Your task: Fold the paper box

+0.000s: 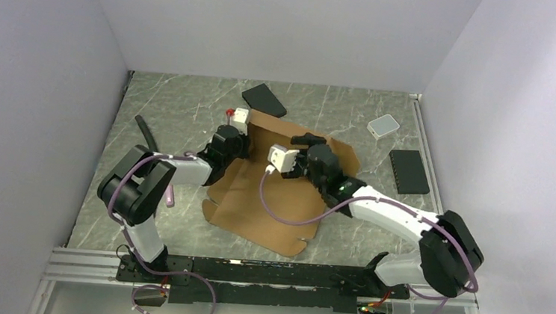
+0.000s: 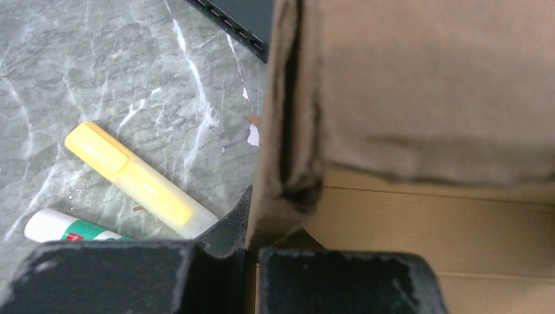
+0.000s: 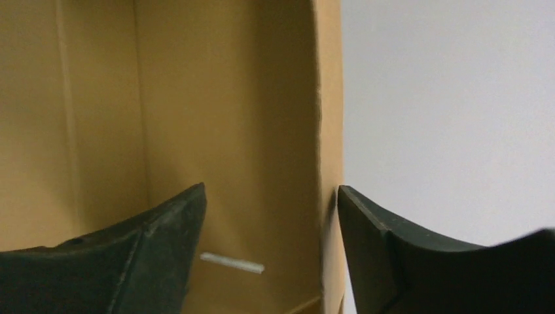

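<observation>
Top cam: paper box (image 1: 271, 201) lies mid-table (image 1: 188, 112) btwn the two arms, part-folded. Its far end stands up, and the near panels lie flat w/ flaps spread toward the bases. Both wrists lean in at the raised end, the L one at its left corner, the R one nearer the middle. From above neither set of fingertips can be made out, since the wrists cover them.

L wrist cam fills that in. L gripper (image 2: 252, 278) is clamped tight on the box's upright left wall, w/ the cardboard edge pinched btwn the two black fingers (image 2: 98, 278). Only this view shows a yellow highlighter (image 2: 131, 180) and a white-and-green marker (image 2: 65, 229) on the marble just outside that wall; the marker is partly cut off by a finger. A corner of a black slab (image 2: 242, 16) pokes in at the top edge.

R wrist cam: R gripper (image 3: 269, 196) has its jaws apart and grips nothing. An upright box wall edge stands btwn them, close by the right finger, w/ a clear gap to the left one. Can't tell if the right finger touches the card. A small pale strip low on the inner face is too blurred to ID.

Top cam alone shows a second black slab (image 1: 409, 171) and a translucent container (image 1: 384, 125) off to the right, well apart from the box.
</observation>
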Robot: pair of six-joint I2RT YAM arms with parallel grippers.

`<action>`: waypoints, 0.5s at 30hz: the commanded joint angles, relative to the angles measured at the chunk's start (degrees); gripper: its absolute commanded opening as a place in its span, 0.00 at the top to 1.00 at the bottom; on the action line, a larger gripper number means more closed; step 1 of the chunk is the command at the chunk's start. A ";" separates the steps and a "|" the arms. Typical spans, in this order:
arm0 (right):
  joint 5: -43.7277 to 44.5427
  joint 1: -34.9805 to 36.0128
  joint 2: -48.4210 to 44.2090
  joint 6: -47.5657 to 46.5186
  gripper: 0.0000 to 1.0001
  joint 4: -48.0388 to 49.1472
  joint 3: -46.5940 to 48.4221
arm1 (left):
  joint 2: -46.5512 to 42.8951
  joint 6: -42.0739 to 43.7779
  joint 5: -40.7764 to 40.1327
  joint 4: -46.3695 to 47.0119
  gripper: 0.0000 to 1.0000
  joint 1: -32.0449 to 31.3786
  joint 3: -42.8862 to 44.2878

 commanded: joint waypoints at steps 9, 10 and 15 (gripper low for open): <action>-32.77 -15.31 -12.49 20.02 0.10 -42.90 23.26 | -5.93 2.55 0.83 -18.58 1.00 0.77 10.20; -32.93 -17.18 -12.70 20.99 0.08 -42.37 23.08 | -5.90 2.08 1.01 -19.58 1.00 0.77 10.79; -43.71 -34.03 -14.10 27.62 0.04 -40.66 20.48 | -6.63 -2.78 1.68 -21.75 1.00 0.77 11.01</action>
